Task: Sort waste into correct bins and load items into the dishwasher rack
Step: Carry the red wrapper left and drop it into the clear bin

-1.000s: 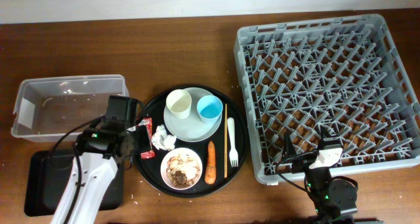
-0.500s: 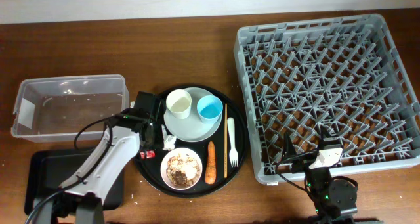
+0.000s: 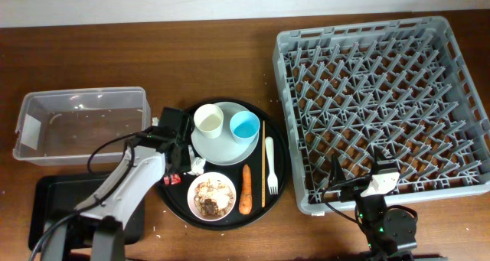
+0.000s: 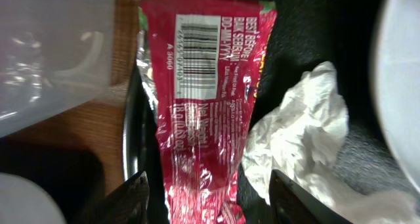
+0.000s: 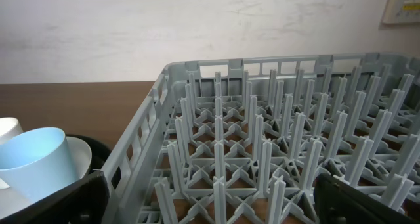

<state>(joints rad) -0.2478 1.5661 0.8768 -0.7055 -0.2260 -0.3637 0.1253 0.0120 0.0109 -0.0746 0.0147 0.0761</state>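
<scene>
I saw my left gripper [image 4: 209,203] parted, the red snack wrapper [image 4: 200,99] lying lengthwise between its fingertips, untouched (crumpled white tissue [image 4: 302,138] just beside); right gripper [image 5: 210,205] gaped wide over the dishwasher rack [image 5: 262,119].

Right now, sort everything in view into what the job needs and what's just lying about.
Job: red wrapper, tissue, carrot, food scraps, clear tub, black rectangular tray, cream cup, blue cup, bowl, plate, fork, chopstick, rack.
Lying about: round black tray, table.
</scene>
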